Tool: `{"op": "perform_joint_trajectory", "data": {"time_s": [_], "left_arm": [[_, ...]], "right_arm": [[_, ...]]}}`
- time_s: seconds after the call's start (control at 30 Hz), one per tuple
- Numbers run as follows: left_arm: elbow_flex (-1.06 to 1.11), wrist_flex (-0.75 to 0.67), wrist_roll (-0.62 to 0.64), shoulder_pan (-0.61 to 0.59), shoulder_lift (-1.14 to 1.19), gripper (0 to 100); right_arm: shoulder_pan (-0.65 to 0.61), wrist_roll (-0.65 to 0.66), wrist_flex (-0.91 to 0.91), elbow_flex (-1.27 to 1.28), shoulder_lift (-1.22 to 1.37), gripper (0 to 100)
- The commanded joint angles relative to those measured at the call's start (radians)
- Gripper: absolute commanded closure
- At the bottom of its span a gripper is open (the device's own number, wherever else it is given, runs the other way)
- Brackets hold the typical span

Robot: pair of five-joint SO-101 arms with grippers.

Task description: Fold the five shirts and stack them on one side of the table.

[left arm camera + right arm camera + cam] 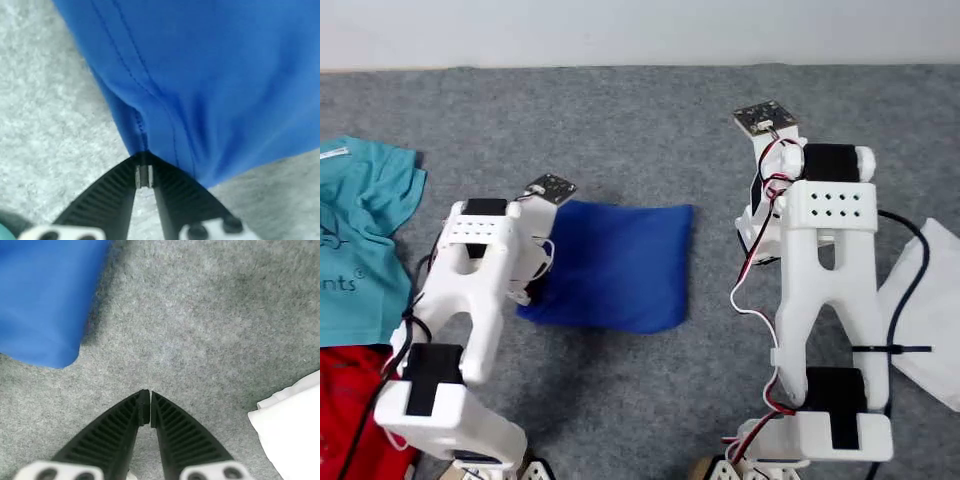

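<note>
Left gripper [144,176] apparently clamps blue shirt [210,75]; right gripper [145,407] closed.

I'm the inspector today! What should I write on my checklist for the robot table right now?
Surface: grey, carpet-like table cover.
Job's things: folded blue shirt in the middle; teal shirt and red shirt at one side; white shirt at the other side.
Clutter: nothing seen.
End effectors: left end effector shut on the blue shirt's edge; right end effector shut, over the table cover between the blue shirt and the white shirt.
Cables: red, white and black wires run along the right arm; a black cable crosses the white shirt.
Surroundings: pale wall behind the table.
</note>
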Motion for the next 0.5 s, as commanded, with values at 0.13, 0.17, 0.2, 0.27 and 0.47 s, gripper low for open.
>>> {"op": "perform_joint_trajectory", "data": {"time_s": [0.13, 0.17, 0.2, 0.27, 0.47], "left_arm": [[-0.091, 0.011, -0.009, -0.005, -0.017, 100], [-0.111, 0.017, -0.008, -0.006, -0.017, 100], [-0.137, 0.031, -0.008, -0.006, -0.017, 100], [-0.191, 0.06, -0.005, -0.006, -0.017, 100], [-0.357, 0.163, -0.003, -0.014, -0.018, 100]], "right_arm": [[-0.077, -0.012, 0.027, -0.002, -0.05, 98.5], [-0.102, -0.012, 0.025, -0.002, -0.048, 98.5], [-0.127, -0.012, 0.025, -0.002, -0.048, 98.5], [-0.168, -0.012, 0.025, -0.002, -0.042, 98.5], [-0.199, -0.008, 0.027, -0.005, 0.027, 98.5]]}}
